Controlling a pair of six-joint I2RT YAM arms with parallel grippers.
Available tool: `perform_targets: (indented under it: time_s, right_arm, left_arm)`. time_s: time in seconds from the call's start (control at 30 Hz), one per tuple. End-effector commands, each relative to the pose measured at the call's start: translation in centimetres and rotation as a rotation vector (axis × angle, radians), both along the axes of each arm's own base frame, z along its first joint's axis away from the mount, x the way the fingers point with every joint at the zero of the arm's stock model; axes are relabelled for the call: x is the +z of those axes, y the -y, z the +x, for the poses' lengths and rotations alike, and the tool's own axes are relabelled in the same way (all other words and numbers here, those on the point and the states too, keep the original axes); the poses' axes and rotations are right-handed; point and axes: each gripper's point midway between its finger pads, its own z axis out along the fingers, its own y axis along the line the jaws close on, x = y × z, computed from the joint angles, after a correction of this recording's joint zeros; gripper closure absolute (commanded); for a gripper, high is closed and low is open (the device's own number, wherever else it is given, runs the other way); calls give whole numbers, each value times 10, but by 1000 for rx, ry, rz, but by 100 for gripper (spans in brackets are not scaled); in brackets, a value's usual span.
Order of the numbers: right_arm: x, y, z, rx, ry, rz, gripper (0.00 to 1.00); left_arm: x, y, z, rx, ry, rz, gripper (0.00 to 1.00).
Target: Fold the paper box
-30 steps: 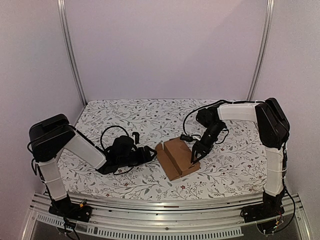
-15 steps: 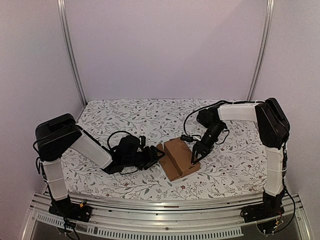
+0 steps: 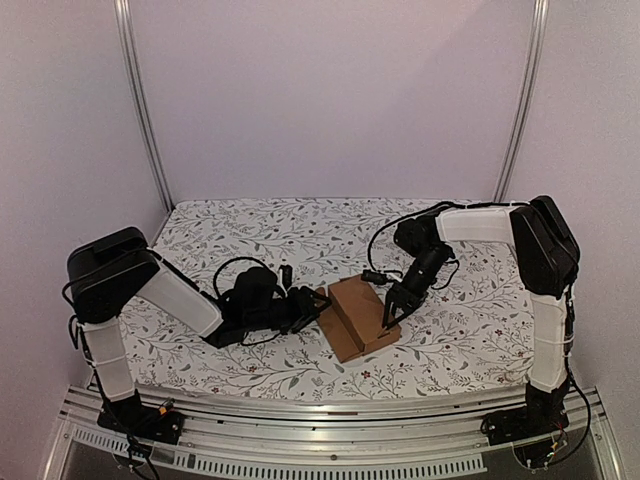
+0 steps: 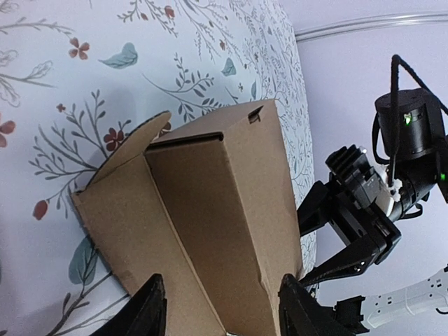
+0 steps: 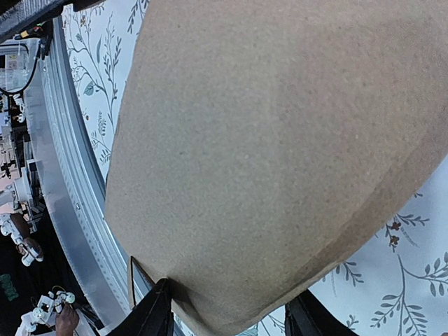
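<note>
top view: paper box (image 3: 358, 315) sits mid-table (image 3: 250, 230), near the front. my left gripper (image 3: 312, 303) has slid in from the left over the last second and is now right at the box's left end. right gripper (image 3: 390, 310) hasn't budged on the other end.

left wrist: jaws half spread and narrowing, straddling the box's near end (image 4: 210, 210). can't tell if they've actually clamped yet. looks like the end flap is next.

right wrist: cardboard (image 5: 280, 140) fills the gap between my fingertips (image 5: 157, 311). can't tell whether it's gripped or just braced.
</note>
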Motion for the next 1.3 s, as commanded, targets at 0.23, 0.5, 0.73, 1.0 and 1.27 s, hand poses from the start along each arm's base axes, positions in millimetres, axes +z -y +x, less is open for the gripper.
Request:
perform_targets:
  time_s: [0.23, 0.5, 0.73, 1.0, 1.27]
  right_arm:
    - [-14, 7, -3, 13, -6, -34, 48]
    - [-15, 7, -3, 12, -11, -36, 48]
    - [-14, 6, -4, 10, -15, -30, 48]
    - [-14, 5, -6, 7, -29, -25, 48]
    - [-15, 5, -6, 7, -35, -23, 48]
  left_arm:
    - [-15, -24, -11, 51, -51, 275, 38]
    - [-34, -9, -12, 28, -100, 208, 38]
    - [-42, -5, -12, 58, -146, 153, 37]
    - [-27, 3, -3, 84, -94, 8, 45]
    - [-7, 7, 4, 88, -22, -77, 63]
